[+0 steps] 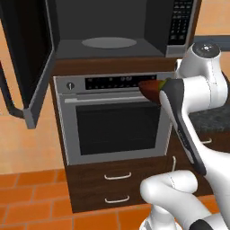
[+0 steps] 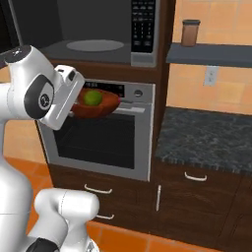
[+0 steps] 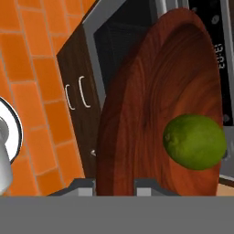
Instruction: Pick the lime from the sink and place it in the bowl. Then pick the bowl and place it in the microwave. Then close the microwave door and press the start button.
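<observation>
We see the white arm risen from the base, its elbow bent and its forearm reaching forward at about the height of the oven's control strip. The two-finger gripper (image 3: 114,183) is clamped on the near rim of the shallow round reddish-brown wooden bowl (image 2: 101,106), one finger tip on each side of the rim in the hand view. The bowl hangs clear of any surface, held roughly level in the right base view, just ahead of the hand.

Inside the bowl, beyond the fingers, lies the small round bright green lime (image 2: 92,98), resting against the bowl's inner slope.

Above the gripper and further forward stands the large built-in microwave with grey steel frame (image 1: 108,27), its dark cavity open and a pale round turntable plate (image 1: 109,42) on its floor. The wide dark glass microwave door (image 1: 29,58) is swung out to the left of the hand. The black keypad panel (image 2: 143,25) sits above the bowl and slightly to its right; its key markings are too small for us to read.

Directly behind and below the held bowl is the steel wall oven with a dark window (image 2: 106,140). Pale digits show on its control strip in the hand view, turned sideways, and we cannot make them out with confidence. Beneath the oven are dark wooden drawers with curved pale handles (image 1: 117,176).
</observation>
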You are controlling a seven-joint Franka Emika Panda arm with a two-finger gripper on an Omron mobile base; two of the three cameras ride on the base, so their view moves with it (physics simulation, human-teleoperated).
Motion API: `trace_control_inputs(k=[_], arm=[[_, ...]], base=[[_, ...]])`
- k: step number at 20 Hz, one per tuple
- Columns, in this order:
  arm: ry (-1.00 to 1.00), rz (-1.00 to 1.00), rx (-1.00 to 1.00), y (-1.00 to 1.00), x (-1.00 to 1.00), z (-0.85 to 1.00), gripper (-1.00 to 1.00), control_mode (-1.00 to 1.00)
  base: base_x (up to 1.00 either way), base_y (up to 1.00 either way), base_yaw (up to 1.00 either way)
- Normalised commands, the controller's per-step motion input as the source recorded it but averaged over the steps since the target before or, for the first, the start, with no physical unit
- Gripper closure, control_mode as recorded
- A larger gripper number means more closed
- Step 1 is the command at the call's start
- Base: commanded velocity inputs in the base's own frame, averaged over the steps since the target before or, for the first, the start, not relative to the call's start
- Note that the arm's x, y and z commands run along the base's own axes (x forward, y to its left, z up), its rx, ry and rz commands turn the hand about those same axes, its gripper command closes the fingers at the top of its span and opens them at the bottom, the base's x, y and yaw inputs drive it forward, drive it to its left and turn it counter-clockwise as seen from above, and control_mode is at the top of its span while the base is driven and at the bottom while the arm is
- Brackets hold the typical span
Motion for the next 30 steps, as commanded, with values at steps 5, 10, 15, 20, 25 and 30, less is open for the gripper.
trace_control_inputs(k=[5,10,15,20,25,30], arm=[[0.0,0.0,0.0,0.0,0.0,0.0,1.0,1.0],[0.0,0.0,0.0,0.0,0.0,0.0,1.0,1.0],[0.0,0.0,0.0,0.0,0.0,0.0,1.0,1.0],[0.0,0.0,0.0,0.0,0.0,0.0,1.0,1.0],[-0.55,0.0,-0.11,0.08,-0.02,1.0,1.0,-1.0],[-0.34,0.0,-0.08,0.05,0.79,0.94,1.0,-1.0]], base=[[0.35,0.67,-0.19],[0.49,-0.01,-0.06],[0.23,-0.02,-0.04],[0.0,0.0,-0.04],[0.0,0.0,0.0],[0.0,0.0,0.0]])
